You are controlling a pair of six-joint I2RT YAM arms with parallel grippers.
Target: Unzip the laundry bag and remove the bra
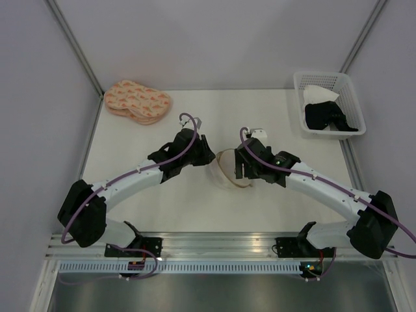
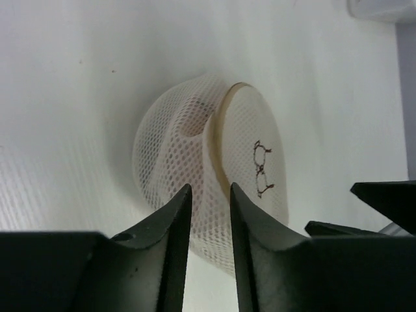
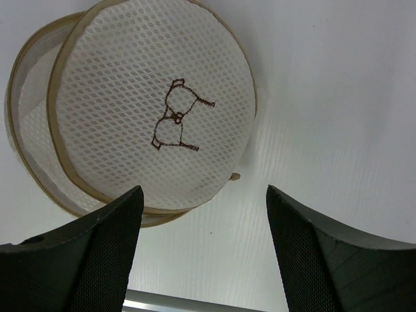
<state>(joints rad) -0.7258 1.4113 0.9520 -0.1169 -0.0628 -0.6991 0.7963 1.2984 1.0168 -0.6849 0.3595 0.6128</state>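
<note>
The laundry bag [image 1: 226, 174], a white mesh drum with cream rims, lies on its side at the table's middle between both grippers. Its round face with a dark line drawing [image 3: 156, 110] fills the right wrist view; a small zipper pull [image 3: 235, 176] sticks out at its lower edge. The bra can't be made out through the mesh. My left gripper [image 2: 209, 195] has its jaws a narrow gap apart, tips at the mesh wall beside the cream rim [image 2: 218, 140]. My right gripper [image 3: 201, 195] is wide open, just short of the drawn face.
Peach oval pads [image 1: 136, 101] lie at the back left. A white lattice basket [image 1: 349, 88] with a black garment [image 1: 331, 117] stands at the back right. A metal rail [image 1: 214, 244] runs along the near edge.
</note>
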